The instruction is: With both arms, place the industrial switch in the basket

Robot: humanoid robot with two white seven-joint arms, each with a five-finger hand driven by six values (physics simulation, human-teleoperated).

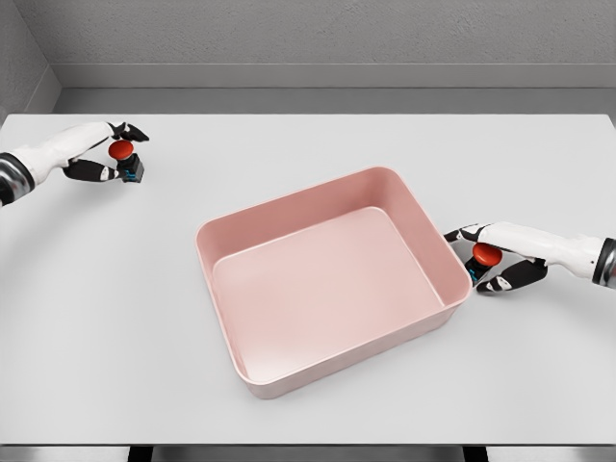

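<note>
A: Since both arms are in the head view, give me each hand in turn. Left first.

B: My left hand (108, 154) is at the far left of the table (308, 144), arm coming in from the left edge. Thumb and fingers are curled around 1 switch (123, 160): red round button on top, dark body with a bit of blue below. It is between the open dark fingertips. I cannot tell whether its base touches the table.

A: Right?

B: My right hand (499, 260) is at the right, just beside the basket (332, 188), near its right-hand corner. Fingers are open around a 2nd switch (485, 256), same red button, a sliver of blue under it. 1 fingertip reaches toward the basket wall; contact not resolvable.

A: Basket position?

B: Pink, rectangular, rounded corners, centre of the table, turned at an angle to the table edges. It sits flat.

A: Switches relative to basket?

B: Both outside it. Left one well apart from it, toward the far-left side. Right one just beside the right wall, outside the rim.
</note>
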